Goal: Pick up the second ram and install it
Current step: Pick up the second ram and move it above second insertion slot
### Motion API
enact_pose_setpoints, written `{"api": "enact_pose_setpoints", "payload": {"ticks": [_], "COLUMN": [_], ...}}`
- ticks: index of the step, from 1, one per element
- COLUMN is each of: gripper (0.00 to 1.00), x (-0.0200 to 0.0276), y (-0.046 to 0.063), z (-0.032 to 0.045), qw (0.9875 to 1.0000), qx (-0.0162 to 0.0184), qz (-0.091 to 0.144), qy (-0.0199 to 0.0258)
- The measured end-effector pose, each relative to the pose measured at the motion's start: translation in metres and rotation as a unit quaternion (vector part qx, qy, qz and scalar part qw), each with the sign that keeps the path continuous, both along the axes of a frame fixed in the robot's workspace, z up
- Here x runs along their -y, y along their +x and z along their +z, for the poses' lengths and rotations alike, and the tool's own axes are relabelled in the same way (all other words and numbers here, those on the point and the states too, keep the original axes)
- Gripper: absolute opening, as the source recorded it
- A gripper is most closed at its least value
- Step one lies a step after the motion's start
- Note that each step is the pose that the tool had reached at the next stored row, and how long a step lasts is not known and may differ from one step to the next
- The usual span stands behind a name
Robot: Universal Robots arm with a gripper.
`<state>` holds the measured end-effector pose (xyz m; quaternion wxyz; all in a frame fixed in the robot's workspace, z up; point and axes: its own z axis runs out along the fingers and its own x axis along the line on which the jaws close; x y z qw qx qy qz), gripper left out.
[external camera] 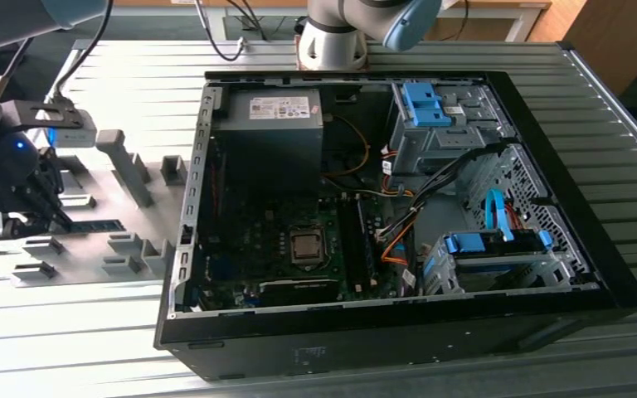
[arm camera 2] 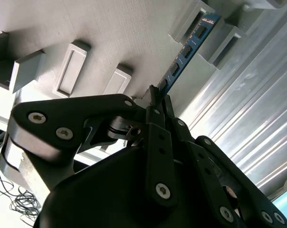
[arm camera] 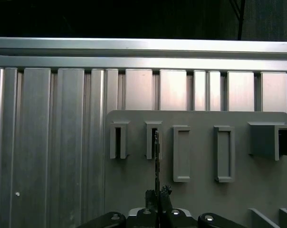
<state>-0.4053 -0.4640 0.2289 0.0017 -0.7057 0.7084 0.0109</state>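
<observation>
Gripper (external camera: 29,217) low over the gray holder plate (external camera: 80,178), toward its edge at the exterior view's left. The claw is pinched onto the second ram (external camera: 97,224), which is held on edge with its far end clear of the holder blocks. Open computer case (external camera: 584,257) on the right.

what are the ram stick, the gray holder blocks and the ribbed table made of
The second ram: glossy blue-green circuit board with black chips, likely fibreglass laminate. The holder blocks: matte gray plastic, probably printed, given the fine surface texture. The table: ribbed bare metal with a dull sheen, likely aluminium.
</observation>
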Motion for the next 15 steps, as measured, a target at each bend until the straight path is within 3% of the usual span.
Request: {"api": "enact_pose_setpoints", "payload": {"ticks": [15], "gripper": [0.14], "x": [0.0000], "y": [0.0000], "z": [0.0047], "qw": [1.0000], "qx": [0.0000], "qz": [0.000], "qy": [0.0000]}}
